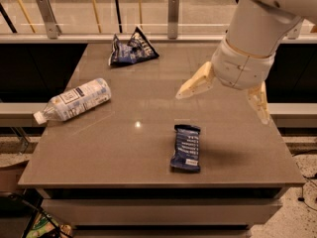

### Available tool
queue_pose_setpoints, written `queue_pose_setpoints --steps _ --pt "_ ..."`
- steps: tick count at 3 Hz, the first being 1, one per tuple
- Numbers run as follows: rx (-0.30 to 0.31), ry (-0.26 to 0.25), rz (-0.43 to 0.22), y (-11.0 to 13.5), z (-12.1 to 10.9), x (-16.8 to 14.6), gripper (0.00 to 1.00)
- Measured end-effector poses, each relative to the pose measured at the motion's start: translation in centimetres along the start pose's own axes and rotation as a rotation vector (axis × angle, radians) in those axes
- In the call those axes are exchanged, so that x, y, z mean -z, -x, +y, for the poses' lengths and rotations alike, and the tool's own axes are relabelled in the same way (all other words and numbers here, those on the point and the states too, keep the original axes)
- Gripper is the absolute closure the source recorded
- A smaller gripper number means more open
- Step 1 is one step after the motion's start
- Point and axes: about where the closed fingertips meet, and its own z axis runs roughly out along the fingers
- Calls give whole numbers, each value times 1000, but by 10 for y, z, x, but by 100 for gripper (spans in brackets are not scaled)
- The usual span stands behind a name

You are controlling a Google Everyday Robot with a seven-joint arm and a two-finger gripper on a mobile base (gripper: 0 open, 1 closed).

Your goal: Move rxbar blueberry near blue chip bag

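Gripper (222, 108) over right side of table (114, 152), spread wide, holding nothing, rxbar blueberry (186, 148) flat near front edge, blue chip bag (131, 48) at back, bottle (74, 100) lying left.

Gripper (223, 108) splayed wide, seemingly aloft, right side.

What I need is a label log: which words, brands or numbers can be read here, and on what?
Nothing reads clearly.
rxbar blueberry: lines of white text, too blurred to read.
blue chip bag: white lettering, too blurred to read.
bottle: printed label, too small to read.
pincer: no marking visible; open, above the table's right half.
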Motion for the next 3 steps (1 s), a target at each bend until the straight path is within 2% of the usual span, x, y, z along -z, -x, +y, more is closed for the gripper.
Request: queue_pose_setpoints --steps 1,3 --pt "7 11 -14 14 -8 -15 0" --pt "1 94 26 26 -31 -47 0"
